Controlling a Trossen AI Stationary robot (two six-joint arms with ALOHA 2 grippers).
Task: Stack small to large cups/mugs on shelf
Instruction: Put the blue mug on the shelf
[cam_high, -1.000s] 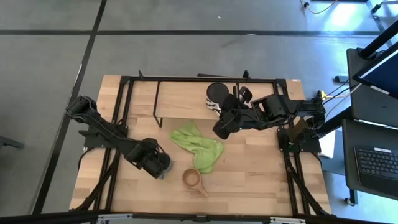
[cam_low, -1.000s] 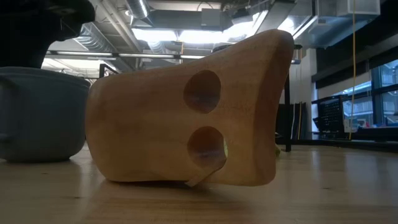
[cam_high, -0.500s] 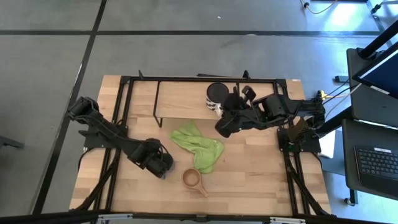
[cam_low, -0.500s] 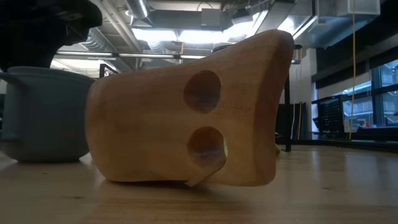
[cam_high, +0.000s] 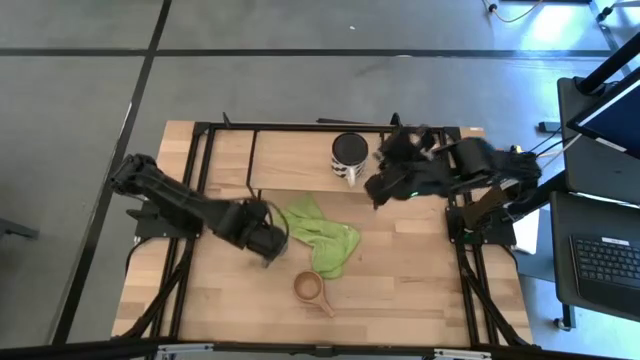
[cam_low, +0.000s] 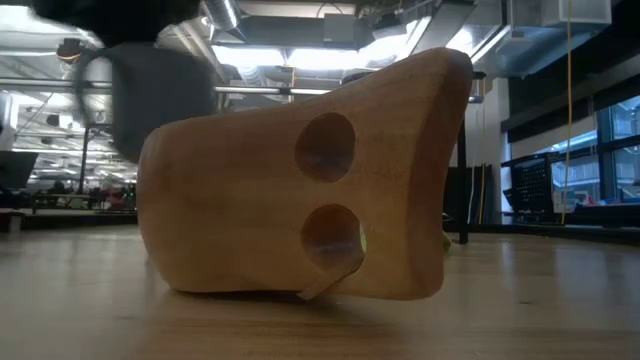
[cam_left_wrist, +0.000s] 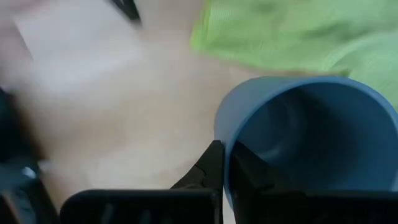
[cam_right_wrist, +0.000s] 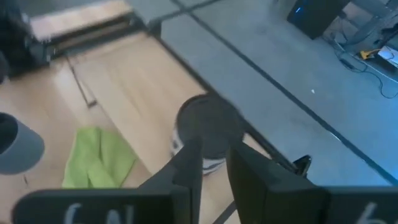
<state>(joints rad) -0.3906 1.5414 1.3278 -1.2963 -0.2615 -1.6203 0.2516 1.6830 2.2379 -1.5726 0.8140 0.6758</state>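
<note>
My left gripper (cam_high: 264, 242) is shut on the medium grey-blue mug (cam_left_wrist: 311, 134), which hangs clear of the table left of the green cloth (cam_high: 320, 233); it also shows blurred in the low view (cam_low: 150, 90). The small tan wooden cup (cam_high: 308, 288) rests on its base on the tabletop near the front and fills the low view (cam_low: 300, 180). The large black-and-white patterned mug (cam_high: 349, 152) stands upright on the shelf's (cam_high: 295, 158) right part. My right gripper (cam_high: 383, 188) is nearly shut and empty, right of that mug (cam_right_wrist: 208, 127). My left gripper pinches the grey-blue mug's wall at the rim (cam_left_wrist: 225, 134), one finger (cam_left_wrist: 212, 167) outside and one finger (cam_left_wrist: 249, 174) inside the mug. The mug is lifted clear of the table, its mouth open toward the wrist camera.
The green cloth lies crumpled at the table's middle, between the shelf and the wooden cup. Black frame rails (cam_high: 200, 180) run along the table's left, right and far sides. The shelf board left of the patterned mug is bare.
My left gripper has lifted the grey-blue mug off the table and carried it toward the far edge and the right, up beside the green cloth. My right gripper has drawn back from the patterned mug toward the table's right edge; the patterned mug has stayed on the shelf.
</note>
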